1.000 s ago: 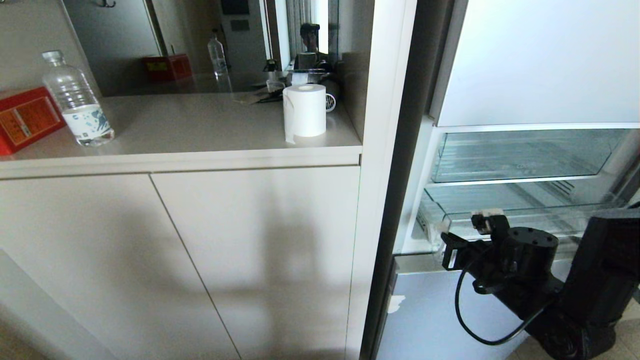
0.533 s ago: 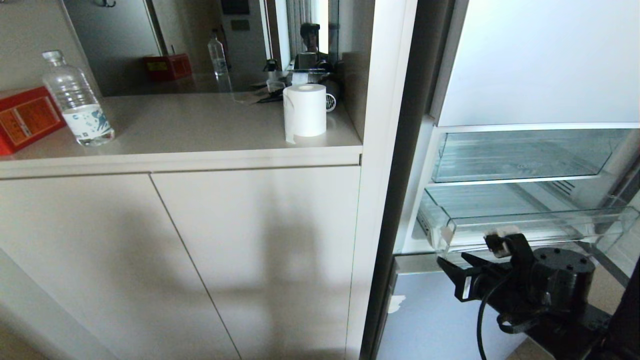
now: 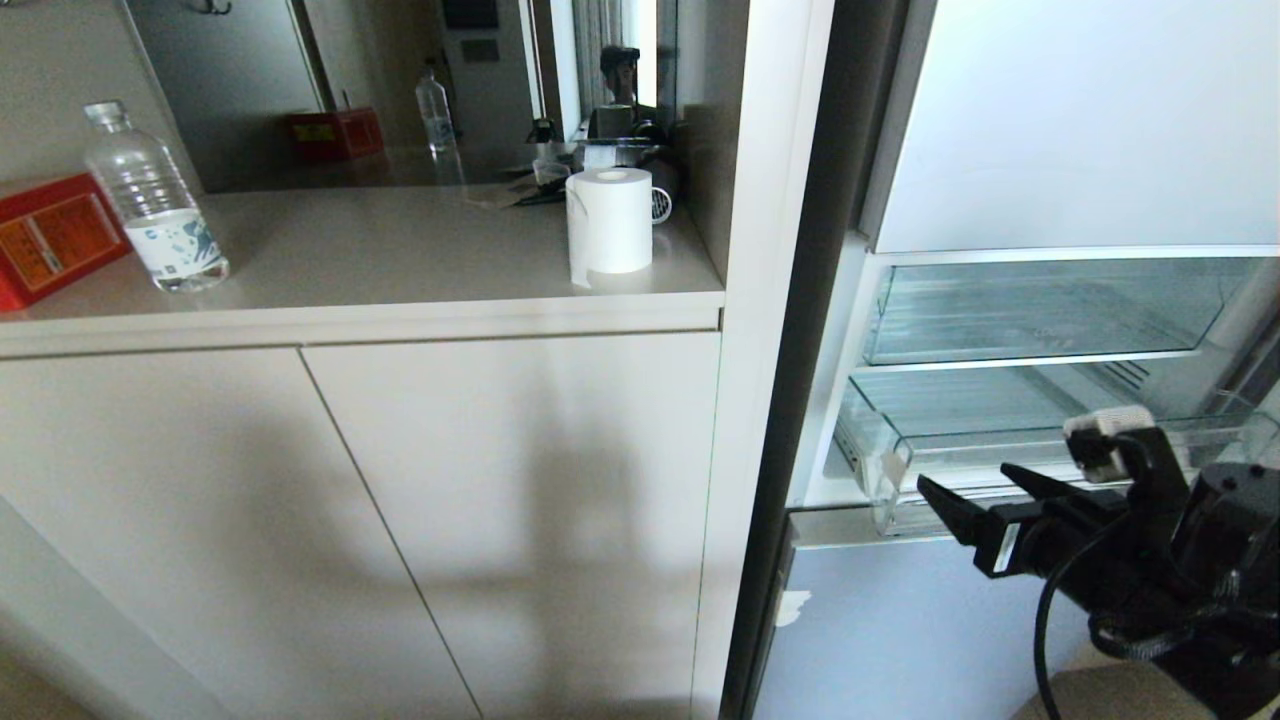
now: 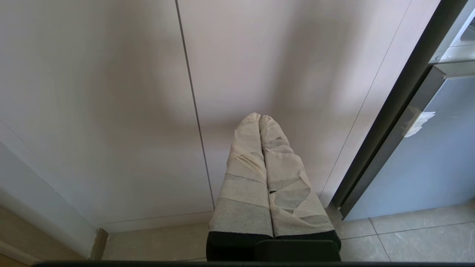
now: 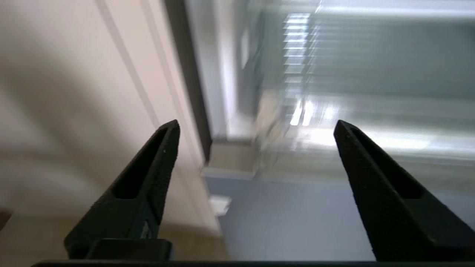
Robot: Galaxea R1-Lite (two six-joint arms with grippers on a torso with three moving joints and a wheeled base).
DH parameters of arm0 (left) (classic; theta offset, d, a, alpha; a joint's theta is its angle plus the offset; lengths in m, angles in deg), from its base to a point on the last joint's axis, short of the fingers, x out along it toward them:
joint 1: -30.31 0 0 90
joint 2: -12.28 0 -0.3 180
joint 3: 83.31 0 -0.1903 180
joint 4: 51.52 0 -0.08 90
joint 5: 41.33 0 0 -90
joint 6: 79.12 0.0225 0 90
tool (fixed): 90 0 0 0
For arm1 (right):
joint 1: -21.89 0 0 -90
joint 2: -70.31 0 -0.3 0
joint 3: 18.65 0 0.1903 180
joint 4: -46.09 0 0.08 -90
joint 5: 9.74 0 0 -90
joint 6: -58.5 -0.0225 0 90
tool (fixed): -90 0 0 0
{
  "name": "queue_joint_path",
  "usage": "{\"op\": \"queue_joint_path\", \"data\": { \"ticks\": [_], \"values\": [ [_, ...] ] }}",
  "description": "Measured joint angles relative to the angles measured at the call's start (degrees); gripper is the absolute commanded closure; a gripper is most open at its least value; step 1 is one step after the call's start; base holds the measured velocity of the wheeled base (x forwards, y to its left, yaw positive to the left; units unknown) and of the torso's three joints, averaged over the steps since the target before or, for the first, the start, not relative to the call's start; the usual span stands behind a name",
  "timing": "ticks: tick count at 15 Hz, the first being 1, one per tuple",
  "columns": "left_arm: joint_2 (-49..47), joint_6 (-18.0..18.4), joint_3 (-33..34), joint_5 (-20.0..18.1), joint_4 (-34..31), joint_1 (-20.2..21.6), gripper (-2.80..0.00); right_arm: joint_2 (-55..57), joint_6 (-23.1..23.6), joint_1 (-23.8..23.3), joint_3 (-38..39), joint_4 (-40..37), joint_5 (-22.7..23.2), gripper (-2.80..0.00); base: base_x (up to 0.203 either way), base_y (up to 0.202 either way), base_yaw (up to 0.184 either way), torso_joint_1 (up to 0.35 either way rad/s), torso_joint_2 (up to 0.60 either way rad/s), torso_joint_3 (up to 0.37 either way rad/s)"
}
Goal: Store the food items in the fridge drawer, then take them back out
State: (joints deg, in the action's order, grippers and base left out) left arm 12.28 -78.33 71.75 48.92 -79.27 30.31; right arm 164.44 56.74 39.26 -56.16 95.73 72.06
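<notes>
Low by the pale cabinet front [image 3: 500, 500], right gripper [image 3: 975, 488] splayed empty before the fridge drawer [image 3: 1000, 440] — left gripper [image 4: 261, 118] pressed closed.

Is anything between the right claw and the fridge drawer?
Nothing: in the head view the open right claw hangs empty just before the fridge drawer, with only air between; no food item shows.

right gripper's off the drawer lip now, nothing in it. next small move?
Probably swing the right gripper away from the fridge drawer to fetch food. Its jaws stand wide with nothing between them, the drawer is pulled out and looks bare, and no food piece shows in any view, so where to reach cannot be told yet. The left gripper hangs parked, shut, by the cabinet doors.
</notes>
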Motion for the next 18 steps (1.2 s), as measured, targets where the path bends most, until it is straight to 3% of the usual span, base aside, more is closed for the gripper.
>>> {"op": "queue_joint_path", "data": {
  "ticks": [4,7,10,15,18],
  "values": [
    [0.00,0.00,0.00,0.00,0.00,0.00,0.00,-7.72,0.28,-8.49,-19.14,-31.94,3.13,-2.80,0.000,0.000,0.000,0.000,0.00,0.000],
    [0.00,-0.02,0.00,0.00,0.00,0.00,0.00,-5.88,0.34,-15.10,-30.67,-52.18,5.78,-2.80,0.000,0.000,0.000,0.000,0.00,0.000],
    [0.00,-0.02,0.00,0.00,0.00,0.00,0.00,1.31,0.65,-18.50,-37.36,-55.10,6.46,-2.80,0.000,0.000,0.000,0.000,0.00,0.000],
    [0.00,0.00,0.00,0.00,0.00,0.00,0.00,12.77,1.08,-20.21,-48.28,-55.64,9.46,-2.80,0.000,0.000,0.000,0.000,0.00,0.000],
    [0.00,-0.02,0.00,0.00,0.00,0.00,0.00,15.95,2.20,-20.75,-52.58,-63.01,9.68,-2.80,0.000,0.000,0.000,0.000,0.00,0.000]
  ]
}}
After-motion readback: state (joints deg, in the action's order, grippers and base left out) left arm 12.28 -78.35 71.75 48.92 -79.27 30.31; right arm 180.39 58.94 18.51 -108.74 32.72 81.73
